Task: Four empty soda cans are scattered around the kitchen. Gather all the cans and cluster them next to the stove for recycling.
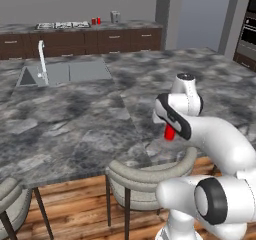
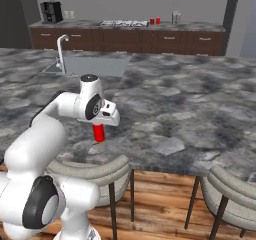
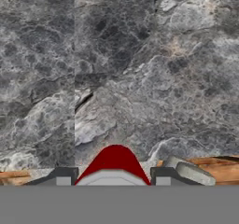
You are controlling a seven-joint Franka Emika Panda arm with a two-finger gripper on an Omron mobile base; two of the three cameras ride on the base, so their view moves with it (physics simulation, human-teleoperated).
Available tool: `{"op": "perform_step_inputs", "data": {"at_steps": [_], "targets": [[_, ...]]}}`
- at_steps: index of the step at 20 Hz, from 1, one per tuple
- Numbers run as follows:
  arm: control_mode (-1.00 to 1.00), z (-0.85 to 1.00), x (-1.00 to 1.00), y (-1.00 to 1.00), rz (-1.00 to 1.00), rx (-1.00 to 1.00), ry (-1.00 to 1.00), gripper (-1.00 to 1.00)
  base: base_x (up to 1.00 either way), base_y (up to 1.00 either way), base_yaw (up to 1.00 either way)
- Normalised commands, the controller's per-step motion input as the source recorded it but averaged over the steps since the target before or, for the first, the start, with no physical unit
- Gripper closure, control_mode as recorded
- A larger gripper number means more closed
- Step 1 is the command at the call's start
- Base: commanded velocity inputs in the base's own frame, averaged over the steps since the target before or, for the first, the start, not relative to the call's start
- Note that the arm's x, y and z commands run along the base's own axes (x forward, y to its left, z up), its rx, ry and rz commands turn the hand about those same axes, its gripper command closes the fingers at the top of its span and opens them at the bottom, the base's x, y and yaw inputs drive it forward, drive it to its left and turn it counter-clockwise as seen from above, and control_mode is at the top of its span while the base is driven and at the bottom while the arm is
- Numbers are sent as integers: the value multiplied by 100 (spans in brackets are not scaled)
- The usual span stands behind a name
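My gripper (image 3: pixel 114 177) is shut on a red soda can (image 3: pixel 114 163), whose silver top shows between the two dark fingertips (image 3: pixel 65 175). In the base views this can (image 1: pixel 170 133) (image 2: pixel 99 133) hangs under the hand, close over the front part of the grey marble island counter (image 1: pixel 75 124). Far off on the back counter lies the stove (image 1: pixel 62 25) (image 2: pixel 122 23). Two more red cans (image 1: pixel 96 20) (image 2: pixel 155 20) stand side by side just right of it.
A sink (image 1: pixel 75 73) with a tall faucet (image 1: pixel 42 59) is set in the island at the left. Grey chairs (image 1: pixel 145 176) (image 2: pixel 235 194) are tucked under the island's front edge. A silver toaster (image 2: pixel 176 17) and a black coffee machine (image 2: pixel 50 11) stand on the back counter.
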Motion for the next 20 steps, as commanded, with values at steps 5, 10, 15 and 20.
{"op": "perform_step_inputs", "data": {"at_steps": [5,10,15,20], "targets": [[-100,59,-56,0,0,-1,2,100,0,0,0],[-100,47,-68,-1,0,-5,0,100,0,0,0],[-100,44,-62,-17,0,-1,0,100,0,0,0],[-100,15,-39,-37,0,0,0,100,0,0,0]]}}
